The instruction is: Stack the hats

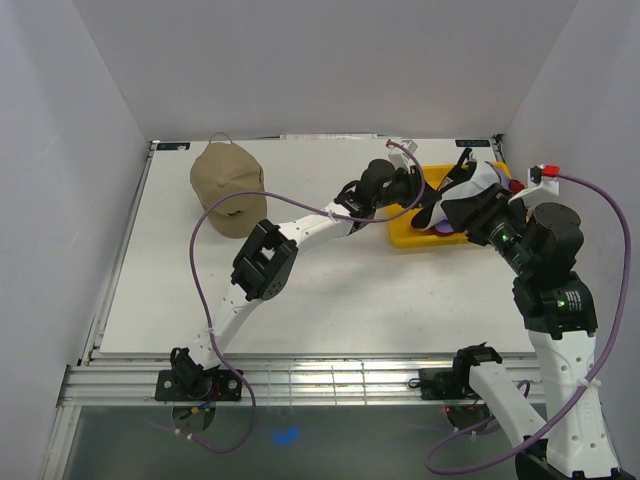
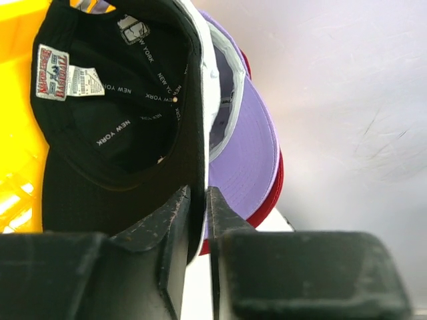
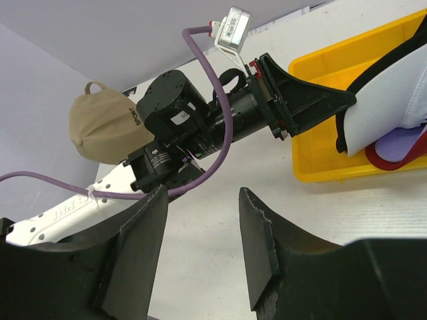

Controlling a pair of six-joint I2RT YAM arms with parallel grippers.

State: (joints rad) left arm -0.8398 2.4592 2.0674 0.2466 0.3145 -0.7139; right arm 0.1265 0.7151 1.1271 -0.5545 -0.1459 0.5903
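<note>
In the left wrist view my left gripper (image 2: 198, 193) is shut on the edge of the black hat (image 2: 113, 133), whose inside shows NEW YORK tape. Pressed against it are the purple hat (image 2: 247, 153) and the red hat (image 2: 270, 200). These sit in the yellow tray (image 1: 405, 235) at the back right, where the left gripper (image 1: 425, 195) reaches in. The tan hat (image 1: 228, 185) lies alone at the back left. My right gripper (image 3: 202, 193) is half open by the tray (image 3: 320, 167).
White walls close in the table on three sides. The left arm (image 1: 265, 262) stretches diagonally across the middle. A purple cable (image 1: 205, 250) loops above the table on the left. The right arm (image 1: 555, 290) stands by the right wall.
</note>
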